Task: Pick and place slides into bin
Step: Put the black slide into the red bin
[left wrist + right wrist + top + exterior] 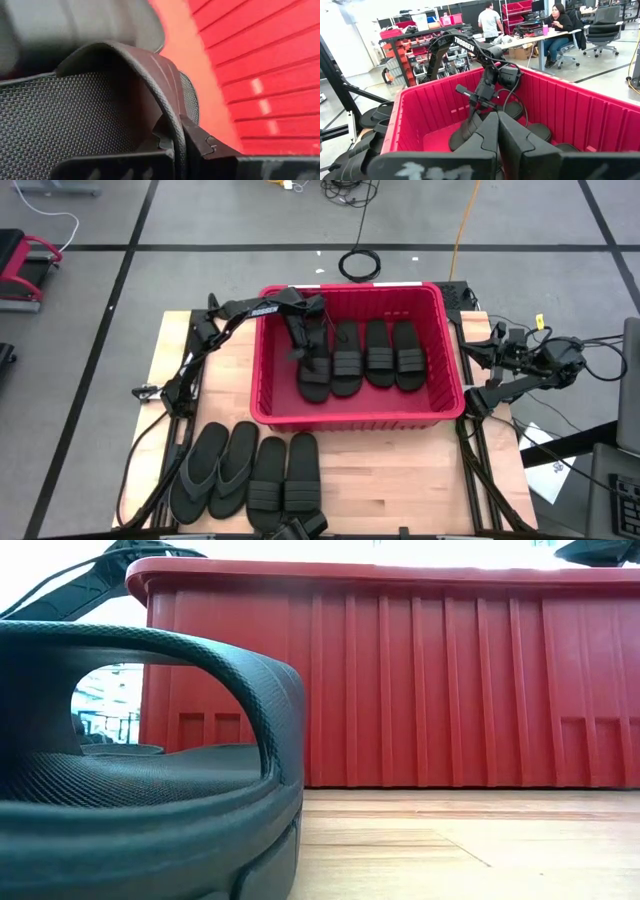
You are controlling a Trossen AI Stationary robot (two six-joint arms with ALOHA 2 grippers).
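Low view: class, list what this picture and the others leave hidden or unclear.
- Inside of the red bin: hidden in the low view by its own wall.
- Left gripper: its hold on the slide is too small in the high view, blurred in the left wrist view.
- Table slides: the nearest fills the left of the low view, hiding the others.

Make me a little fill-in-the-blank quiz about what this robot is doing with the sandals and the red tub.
1. The left gripper is inside the bin, shut on a ____.
2. Counting the held one, ____ slides are in the bin.
3. On the table in front of the bin lie ____ more slides.
4. The right gripper waits beside the bin with its fingers ____.

Missing words: slide; four; four; shut
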